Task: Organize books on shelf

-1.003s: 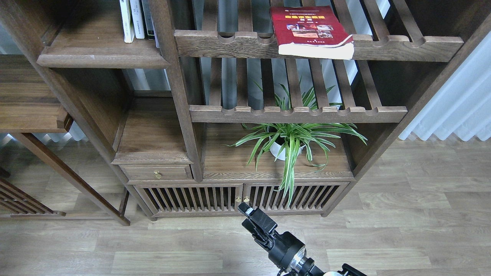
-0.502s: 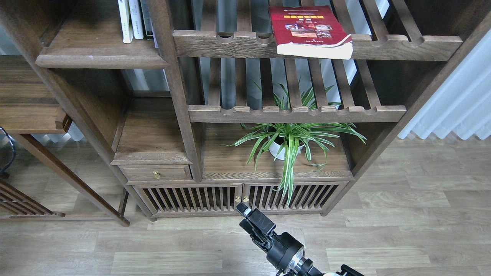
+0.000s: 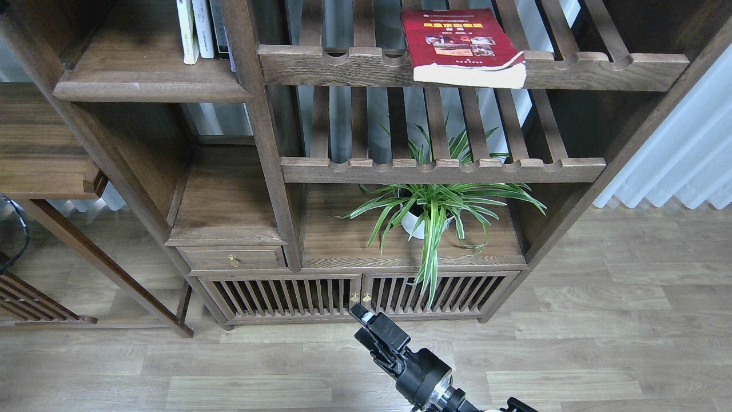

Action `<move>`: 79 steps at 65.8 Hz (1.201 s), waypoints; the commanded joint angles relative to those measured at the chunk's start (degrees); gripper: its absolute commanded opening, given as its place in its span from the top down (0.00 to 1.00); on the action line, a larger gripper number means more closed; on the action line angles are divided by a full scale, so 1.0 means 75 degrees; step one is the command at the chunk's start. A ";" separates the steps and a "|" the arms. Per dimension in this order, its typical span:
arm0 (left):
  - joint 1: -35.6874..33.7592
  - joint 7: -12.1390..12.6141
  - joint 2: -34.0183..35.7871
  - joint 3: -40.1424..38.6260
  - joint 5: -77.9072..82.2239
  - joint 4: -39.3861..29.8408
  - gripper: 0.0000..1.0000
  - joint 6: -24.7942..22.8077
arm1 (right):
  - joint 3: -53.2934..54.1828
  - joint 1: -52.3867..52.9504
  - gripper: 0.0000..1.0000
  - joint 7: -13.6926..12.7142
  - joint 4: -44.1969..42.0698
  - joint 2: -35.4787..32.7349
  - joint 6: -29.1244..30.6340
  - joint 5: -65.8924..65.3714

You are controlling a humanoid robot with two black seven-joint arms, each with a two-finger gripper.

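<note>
Bookcase (image 3: 269, 143) fills the upper view; bare floor (image 3: 600, 343) lies open in front and to the right. Shelf (image 3: 143, 86), upper left, holds upright books (image 3: 197, 28) at its back right; its front is bare to the rounded edge. Plant (image 3: 434, 212) stands in the lower bay. Red book (image 3: 457, 43) lies flat on the top slatted rack (image 3: 343, 64), its near end overhanging the rail. Right gripper (image 3: 366, 320) hangs low over the floor, holding nothing; whether the jaws are parted cannot be told. Left gripper out of view.

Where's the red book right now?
In the head view, the red book lies flat on the top slatted rack, upper centre-right, its front edge overhanging the rail, above the potted plant.
</note>
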 commanded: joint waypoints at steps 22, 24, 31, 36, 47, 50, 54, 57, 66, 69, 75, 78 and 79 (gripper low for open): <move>-0.0540 -0.0009 -0.0430 0.0517 0.0343 0.1068 0.98 -0.0001 | 0.0023 0.0048 0.01 0.0011 0.0022 0.0000 0.0000 0.0023; -0.0587 -0.0009 -0.0489 0.0529 0.0343 0.1173 0.98 -0.0001 | 0.0023 0.0048 0.01 0.0011 0.0022 0.0000 0.0000 0.0023; -0.0787 -0.0021 -0.0618 0.0587 0.0355 0.1420 0.98 -0.0001 | 0.0023 0.0048 0.01 0.0000 0.0022 0.0000 0.0000 0.0035; -0.0834 -0.0021 -0.0700 0.0599 0.0355 0.1549 0.98 -0.0001 | 0.0023 0.0059 0.01 0.0011 0.0034 0.0000 0.0000 0.0035; -0.0846 -0.0032 -0.0712 0.0833 0.0355 0.1608 0.98 -0.0001 | 0.0046 0.0059 0.01 0.0011 0.0104 0.0000 0.0000 0.0035; -0.0846 -0.0032 -0.0712 0.0869 0.0355 0.1608 0.98 -0.0001 | 0.0058 0.0059 0.01 0.0023 0.0116 0.0000 0.0000 0.0035; -0.0811 -0.0032 -0.0712 0.0869 0.0355 0.1608 0.98 -0.0001 | 0.0070 0.0059 0.01 0.0047 0.0127 0.0000 0.0000 0.0035; -0.0764 -0.0079 -0.0712 0.0880 0.0355 0.1608 0.98 -0.0001 | 0.0105 0.0059 0.01 0.0047 0.0162 0.0000 0.0000 0.0047; -0.0728 -0.0103 -0.0724 0.0880 0.0355 0.1608 0.98 -0.0001 | 0.0117 0.0036 0.01 0.0047 0.0209 0.0000 0.0000 0.0047; -0.0728 -0.0091 -0.0724 0.0880 0.0355 0.1608 0.98 -0.0001 | 0.0117 0.0012 0.01 0.0047 0.0209 0.0000 0.0000 0.0047; -0.0728 -0.0079 -0.0724 0.0892 0.0355 0.1596 0.97 -0.0001 | 0.0117 0.0012 0.01 0.0047 0.0209 0.0000 0.0000 0.0047; -0.0740 -0.0079 -0.0724 0.0904 0.0355 0.1596 0.96 -0.0001 | 0.0117 0.0012 0.01 0.0047 0.0209 0.0000 0.0000 0.0058; -0.0740 -0.0079 -0.0712 0.0915 0.0355 0.1596 0.95 -0.0001 | 0.0117 0.0012 0.01 0.0047 0.0209 0.0000 0.0000 0.0047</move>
